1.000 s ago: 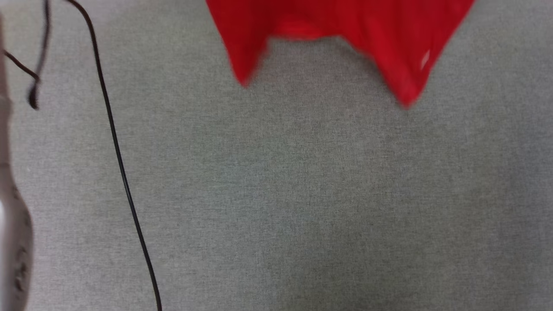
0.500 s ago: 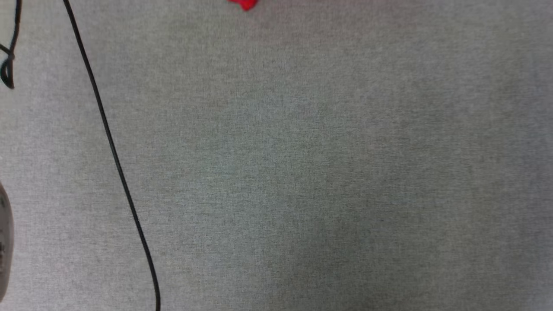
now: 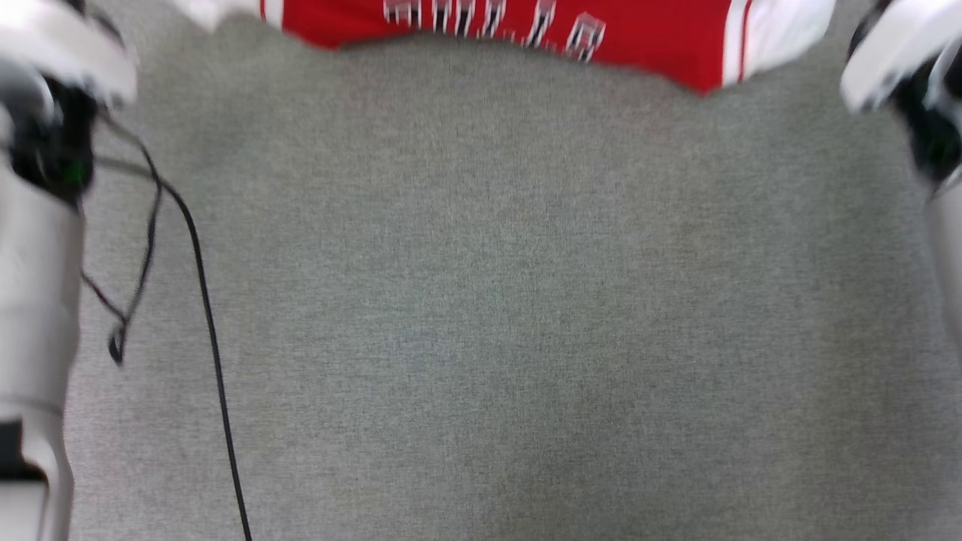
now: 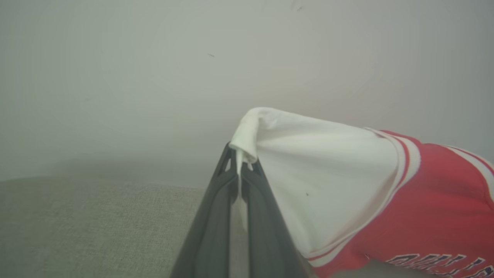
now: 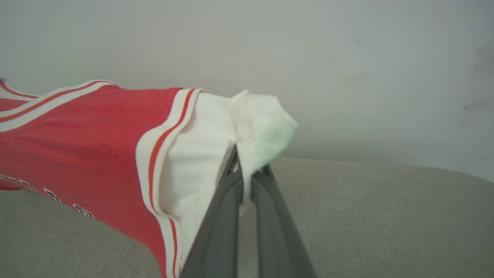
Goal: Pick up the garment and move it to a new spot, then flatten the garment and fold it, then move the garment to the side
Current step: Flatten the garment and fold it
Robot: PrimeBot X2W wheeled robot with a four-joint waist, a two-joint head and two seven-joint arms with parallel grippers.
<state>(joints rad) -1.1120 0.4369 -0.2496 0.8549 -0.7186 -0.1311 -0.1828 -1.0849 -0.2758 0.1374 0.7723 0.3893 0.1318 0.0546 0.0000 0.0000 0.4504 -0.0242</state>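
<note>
The garment [image 4: 386, 200] is held stretched between the left end effector [image 4: 240, 170] and right end effector [image 5: 247, 166], each clamped on a white sleeve, above the grey surface [image 3: 481, 300]

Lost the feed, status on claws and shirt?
Left claw shut on white sleeve. Right claw shut on other sleeve. Shirt stretched between them. Black cable lies left.

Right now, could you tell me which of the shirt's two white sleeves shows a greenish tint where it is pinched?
The sleeve clamped in the right gripper: its bunched tip looks pale green. The sleeve in the left gripper is plain white.
</note>
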